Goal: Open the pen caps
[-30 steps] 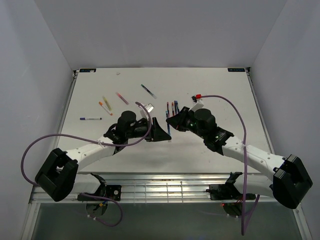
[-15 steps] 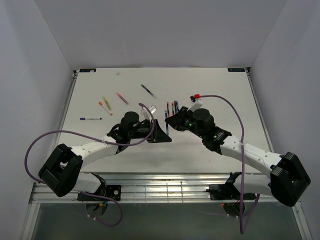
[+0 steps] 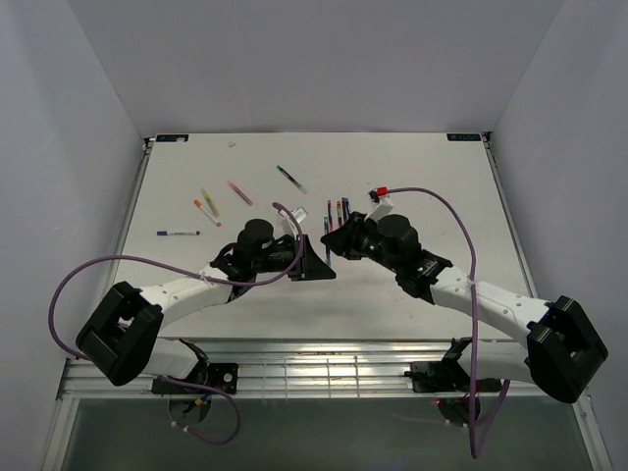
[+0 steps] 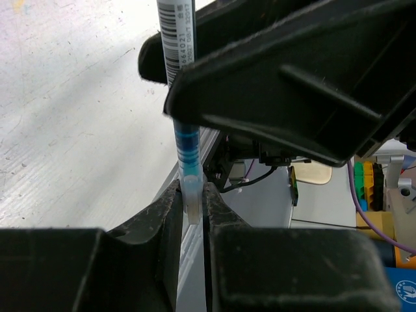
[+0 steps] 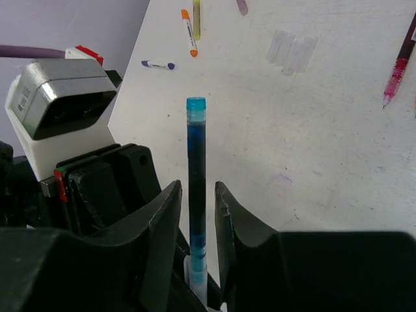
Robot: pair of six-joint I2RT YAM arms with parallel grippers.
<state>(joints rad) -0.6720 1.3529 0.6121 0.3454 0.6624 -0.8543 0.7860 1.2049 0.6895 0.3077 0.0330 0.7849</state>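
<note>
A blue pen (image 5: 196, 162) is held off the table between my two grippers, its teal end (image 5: 195, 104) pointing away in the right wrist view. My left gripper (image 4: 192, 201) is shut on the pen's clear end piece (image 4: 189, 190). My right gripper (image 5: 197, 195) stands open around the blue barrel, with a small gap on each side. In the top view the left gripper (image 3: 316, 259) and right gripper (image 3: 335, 240) meet tip to tip at the table's middle, and the pen between them is mostly visible. Whether the clear piece is the cap I cannot tell.
More pens lie on the white table (image 3: 412, 157): an orange one (image 3: 206, 212), a yellow one (image 3: 209, 197), a pink one (image 3: 238, 192), a dark one (image 3: 291, 180), a white-and-purple one (image 3: 178, 234) and a small group (image 3: 337, 210) behind the grippers. A clear tape patch (image 5: 292, 49) is nearby.
My left gripper has closed onto the pen's clear end. My right gripper, shut on the barrel before, has just parted its jaws. Both arms have edged slightly closer together.
</note>
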